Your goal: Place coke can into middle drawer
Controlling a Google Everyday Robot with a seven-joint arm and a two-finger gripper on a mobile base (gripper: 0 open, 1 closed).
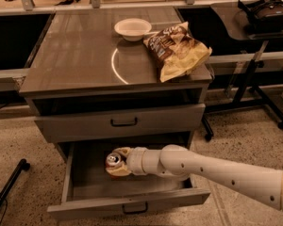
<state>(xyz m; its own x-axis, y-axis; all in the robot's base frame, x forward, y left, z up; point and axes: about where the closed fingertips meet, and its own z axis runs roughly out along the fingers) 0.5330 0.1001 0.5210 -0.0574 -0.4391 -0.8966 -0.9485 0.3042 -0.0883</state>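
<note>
Red can [113, 159], end effector [117, 163] inside drawer [172, 200]

We see our claw [118, 163] gripping the coke can [113, 159] inside the middle drawer [87, 175], left of centre. On the counter [75, 55] above, the bowl [132, 28] sits far, with the chip bag [177, 48] to its right.

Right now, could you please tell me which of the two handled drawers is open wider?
The middle drawer, the lower one: it is pulled out, with the gripper holding the coke can inside it. The upper drawer is partly open.
</note>
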